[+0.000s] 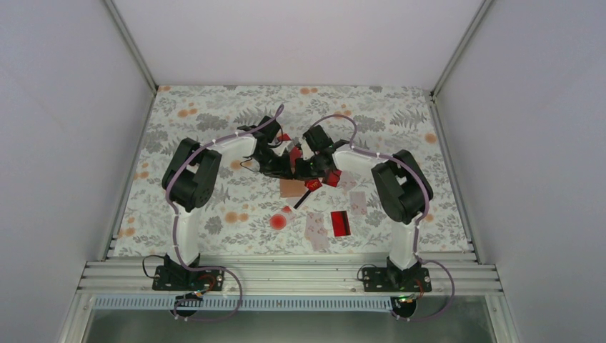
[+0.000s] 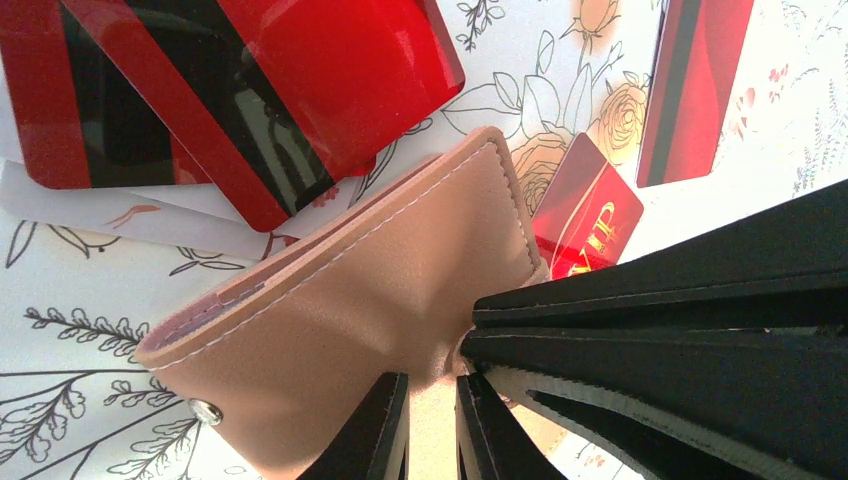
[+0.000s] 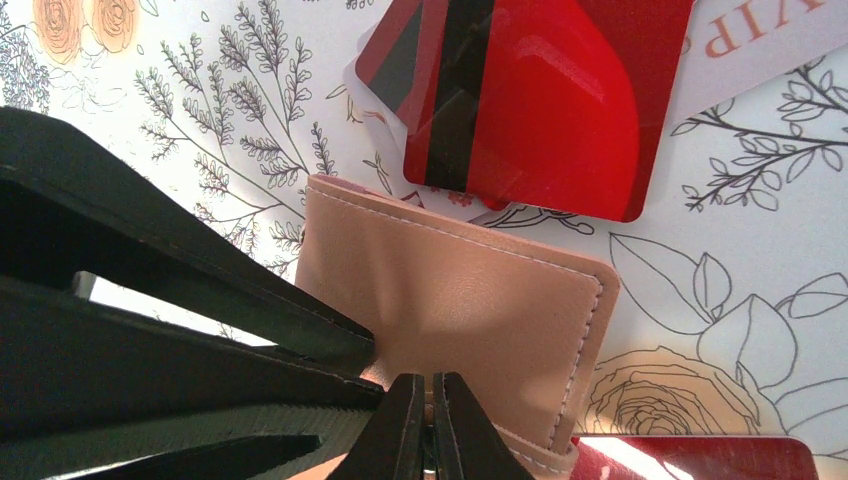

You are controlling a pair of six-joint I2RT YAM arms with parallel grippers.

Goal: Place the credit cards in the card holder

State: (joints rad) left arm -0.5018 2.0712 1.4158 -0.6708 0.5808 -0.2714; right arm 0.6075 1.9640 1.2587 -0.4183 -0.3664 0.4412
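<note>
My left gripper (image 2: 430,395) has its jaws almost together, and the tan edge of the card holder (image 2: 350,300) is pinched in the thin gap between them. My right gripper (image 3: 430,385) is closed as far as it goes and bites a thin edge of the same holder from the other side. The two claws stand very close to each other over the middle of the flowered cloth (image 3: 200,150).

The holder looks folded, with its stud (image 2: 205,411) at one corner, and neither claw holds a card. The credit cards (image 2: 300,80) lie around the holder and perhaps partly under it. Most are glossy red with a black stripe, and one with gold VIP letters (image 2: 585,215) lies just beside the holder.

The danger I see is in the opening. If the arms pull apart unevenly, the smooth leather may slip out of the thinner grip and the holder will snap shut or drop onto the cards. With the fingers so close, a small wrong turn could also knock one claw against the other. A dragged holder would scatter the glossy cards.
</note>
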